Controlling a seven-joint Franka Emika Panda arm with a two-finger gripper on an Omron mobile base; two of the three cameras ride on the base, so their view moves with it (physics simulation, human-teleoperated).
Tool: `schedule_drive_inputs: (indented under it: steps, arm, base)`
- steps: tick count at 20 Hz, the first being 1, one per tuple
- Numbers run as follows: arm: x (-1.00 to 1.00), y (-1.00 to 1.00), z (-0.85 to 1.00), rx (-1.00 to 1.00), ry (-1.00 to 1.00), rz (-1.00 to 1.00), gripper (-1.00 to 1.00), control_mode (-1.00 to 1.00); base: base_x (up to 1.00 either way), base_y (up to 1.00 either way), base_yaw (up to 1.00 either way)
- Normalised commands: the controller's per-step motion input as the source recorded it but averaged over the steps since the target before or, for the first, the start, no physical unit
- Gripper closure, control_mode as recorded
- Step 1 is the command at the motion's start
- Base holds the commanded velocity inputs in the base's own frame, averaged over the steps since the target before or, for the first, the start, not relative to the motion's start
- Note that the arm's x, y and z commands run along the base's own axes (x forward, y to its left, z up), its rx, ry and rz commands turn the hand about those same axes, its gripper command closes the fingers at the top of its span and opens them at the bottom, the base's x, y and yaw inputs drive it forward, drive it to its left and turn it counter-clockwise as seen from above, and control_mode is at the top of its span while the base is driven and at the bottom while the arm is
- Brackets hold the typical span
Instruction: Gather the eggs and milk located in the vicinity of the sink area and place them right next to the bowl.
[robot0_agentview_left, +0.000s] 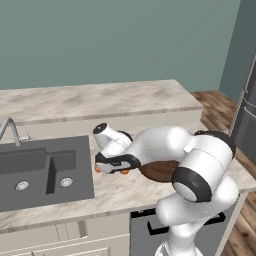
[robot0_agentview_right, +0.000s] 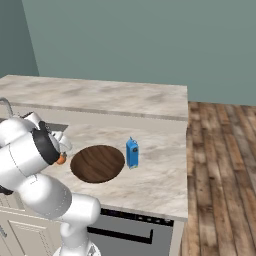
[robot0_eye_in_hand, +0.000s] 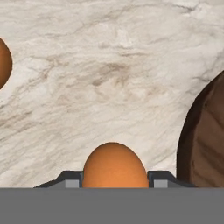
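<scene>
My gripper (robot0_eye_in_hand: 114, 180) is shut on an orange-brown egg (robot0_eye_in_hand: 114, 165), which sits between the two dark fingertips (robot0_eye_in_hand: 72, 180) just above the marble counter. A second egg (robot0_eye_in_hand: 3, 63) lies loose on the counter farther off. In the left base view the gripper (robot0_agentview_left: 120, 167) hangs low over the counter between the sink (robot0_agentview_left: 40, 172) and the wooden bowl (robot0_agentview_left: 157, 171), with the held egg (robot0_agentview_left: 124, 172) under it and the loose egg (robot0_agentview_left: 97, 169) to its left. The blue milk carton (robot0_agentview_right: 132, 152) stands upright right beside the bowl (robot0_agentview_right: 97, 163).
A curved silver faucet (robot0_agentview_left: 10, 129) rises behind the sink. A raised marble ledge (robot0_agentview_left: 100, 100) runs along the back of the counter. The counter ends at the right above wooden floor (robot0_agentview_right: 220, 165). My own arm hides part of the bowl in the left base view.
</scene>
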Motion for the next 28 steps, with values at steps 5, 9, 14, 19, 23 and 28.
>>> schedule_drive_inputs:
  steps: [5,9,14,19,23,28]
  arm:
    - [-0.04,-0.33,0.00,-0.04,0.00,0.09,1.00,-1.00]
    - [-0.14,-0.45,0.00,0.00,0.00,0.10,1.00,-1.00]
    - [-0.13,-0.05,0.00,0.00,0.00,0.08,1.00,-1.00]
    - [-0.08,0.01,-0.02,0.00,0.00,0.07,1.00,-1.00]
    - [0.00,0.17,-0.06,0.00,0.00,0.07,1.00,-1.00]
    - [0.05,0.25,-0.18,-0.01,0.00,0.07,1.00,-1.00]
  base:
    - [0.00,0.00,0.00]
    - [0.00,0.00,0.00]
    - [0.00,0.00,0.00]
    - [0.00,0.00,0.00]
    - [0.00,0.00,0.00]
    - [0.00,0.00,0.00]
